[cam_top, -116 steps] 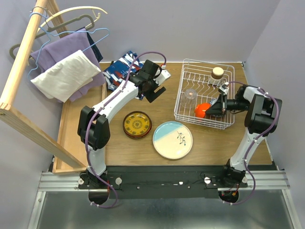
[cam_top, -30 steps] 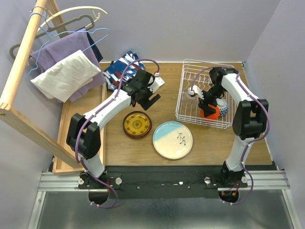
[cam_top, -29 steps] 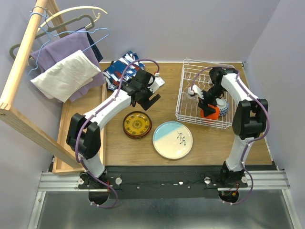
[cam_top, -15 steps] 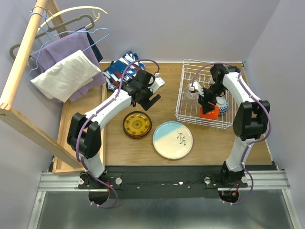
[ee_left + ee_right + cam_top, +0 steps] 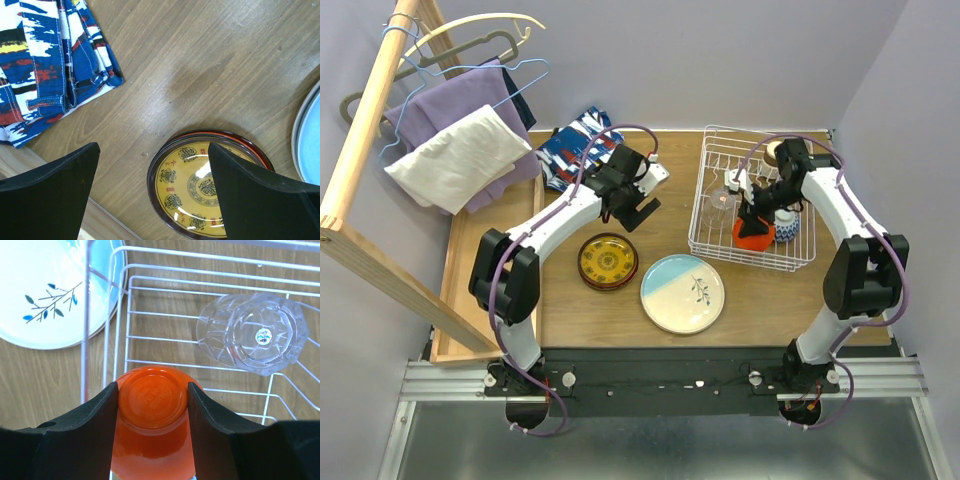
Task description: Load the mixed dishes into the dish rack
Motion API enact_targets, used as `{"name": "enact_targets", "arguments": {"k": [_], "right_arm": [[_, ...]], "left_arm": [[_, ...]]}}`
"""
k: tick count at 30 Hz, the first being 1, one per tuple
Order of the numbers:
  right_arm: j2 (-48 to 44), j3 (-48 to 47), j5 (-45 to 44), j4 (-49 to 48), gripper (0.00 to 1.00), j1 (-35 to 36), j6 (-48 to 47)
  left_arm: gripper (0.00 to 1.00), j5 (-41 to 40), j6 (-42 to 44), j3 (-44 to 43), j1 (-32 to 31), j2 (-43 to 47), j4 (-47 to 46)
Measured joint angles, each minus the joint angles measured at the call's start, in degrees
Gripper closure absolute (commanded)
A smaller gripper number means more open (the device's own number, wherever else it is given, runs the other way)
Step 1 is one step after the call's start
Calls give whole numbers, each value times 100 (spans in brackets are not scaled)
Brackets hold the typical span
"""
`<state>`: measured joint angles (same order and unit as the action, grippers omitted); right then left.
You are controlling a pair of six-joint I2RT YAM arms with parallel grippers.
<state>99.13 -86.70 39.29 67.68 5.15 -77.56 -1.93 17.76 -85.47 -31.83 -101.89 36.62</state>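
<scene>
In the white wire dish rack (image 5: 802, 257) an orange-red bowl (image 5: 752, 233) lies bottom up. My right gripper (image 5: 753, 213) is shut on its base (image 5: 152, 395), one finger on each side. A clear glass (image 5: 255, 332) lies beside it in the rack (image 5: 165, 340), and a blue-patterned bowl (image 5: 786, 226) sits to its right. My left gripper (image 5: 152, 146) hangs open over the table, just above the dark red-yellow patterned plate (image 5: 187, 187). That plate (image 5: 608, 261) and the pale blue-cream sprig plate (image 5: 682, 292) lie on the table to the left of the rack.
A blue-red-white patterned cloth (image 5: 570, 148) lies at the back left, near my left gripper (image 5: 634, 210). A wooden clothes rail with hangers and garments (image 5: 450, 140) stands along the left side. A round wooden-topped item (image 5: 776, 152) sits at the rack's far end.
My right gripper has closed on the orange-red bowl, and the right arm has swung a little inward over the rack. The left arm has barely moved.
</scene>
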Motion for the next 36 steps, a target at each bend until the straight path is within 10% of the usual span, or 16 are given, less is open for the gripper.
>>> {"name": "enact_targets", "arguments": {"k": [36], "right_arm": [[-411, 1460, 527, -909, 29, -999, 166]], "left_arm": [[1, -44, 0, -413, -15, -389, 208]]}}
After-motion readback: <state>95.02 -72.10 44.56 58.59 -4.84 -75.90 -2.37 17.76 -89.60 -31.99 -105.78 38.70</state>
